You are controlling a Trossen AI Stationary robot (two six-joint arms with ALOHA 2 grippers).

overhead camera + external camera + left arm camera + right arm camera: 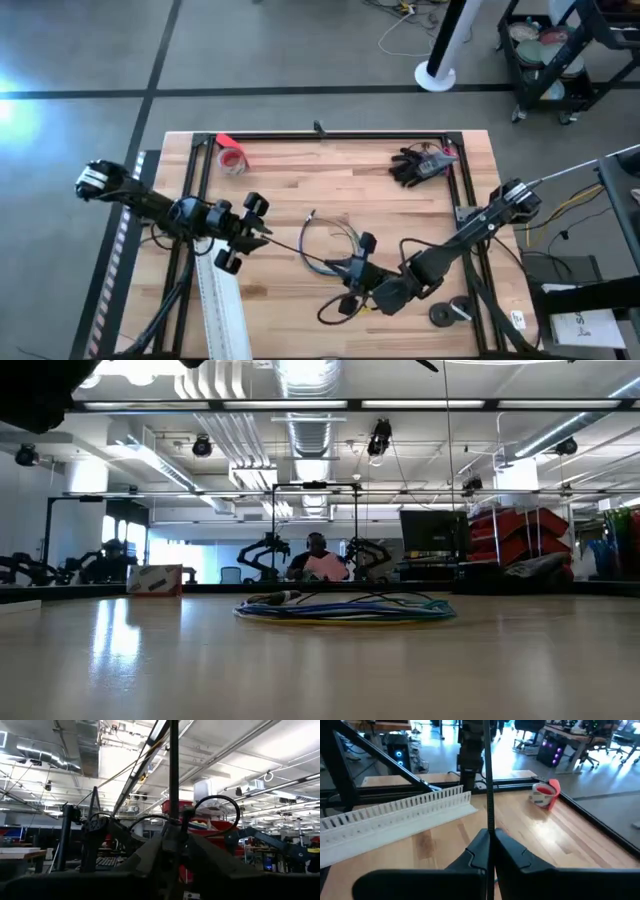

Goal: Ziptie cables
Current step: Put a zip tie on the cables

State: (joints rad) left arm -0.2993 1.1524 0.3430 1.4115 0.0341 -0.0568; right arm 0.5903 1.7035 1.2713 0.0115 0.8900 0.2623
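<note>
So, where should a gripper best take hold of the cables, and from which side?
Across the bundled strands at the coil's rim, coming straight down from above. The cables lie as a flat loose coil on the table, so a sideways approach would only push them. The left gripper and right gripper both pinch the zip tie.

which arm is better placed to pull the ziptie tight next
Probably left. The left gripper pinches the zip tie's free end, away from the cables. The right gripper holds the other end beside the cables, so it suits anchoring.
</note>
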